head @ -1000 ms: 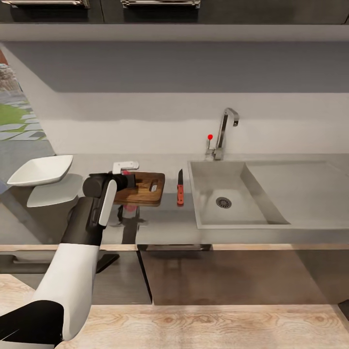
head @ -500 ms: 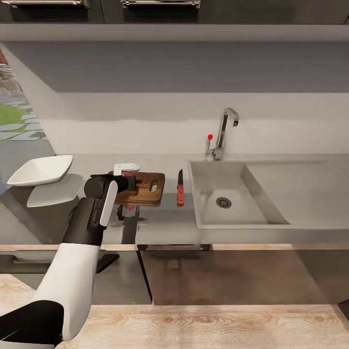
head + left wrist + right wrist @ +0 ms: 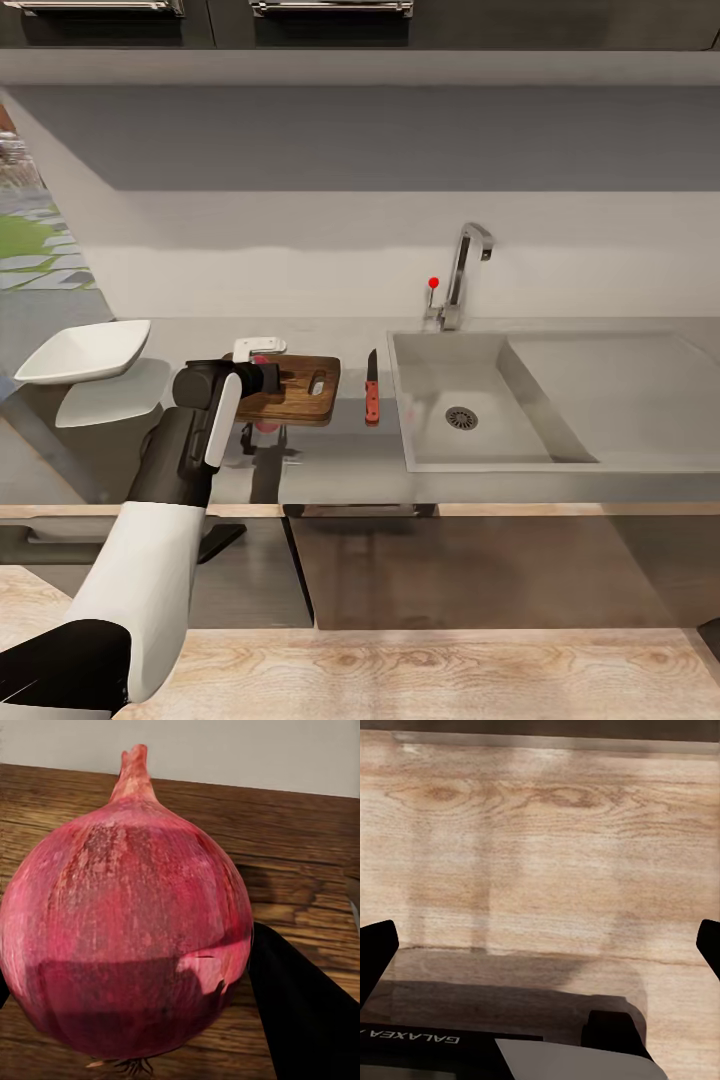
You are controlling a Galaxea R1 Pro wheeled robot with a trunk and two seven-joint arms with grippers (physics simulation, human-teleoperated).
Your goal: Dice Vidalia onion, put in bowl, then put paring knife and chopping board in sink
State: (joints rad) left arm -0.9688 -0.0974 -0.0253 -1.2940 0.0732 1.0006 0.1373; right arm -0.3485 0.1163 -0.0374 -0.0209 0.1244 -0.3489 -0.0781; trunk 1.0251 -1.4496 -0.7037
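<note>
The Vidalia onion is held just over the left end of the chopping board, and my left gripper is shut on it. One dark finger presses its side in the left wrist view. From the head camera only a pink sliver of the onion peeks past the wrist. The paring knife lies on the countertop between the board and the sink. At far left sits the white bowl. My right gripper is open above wooden floor.
The chrome tap with its red knob rises behind the sink. The flat drainer extends to the right of the basin. Dark cabinets run under the counter, and wooden floor lies in front of them.
</note>
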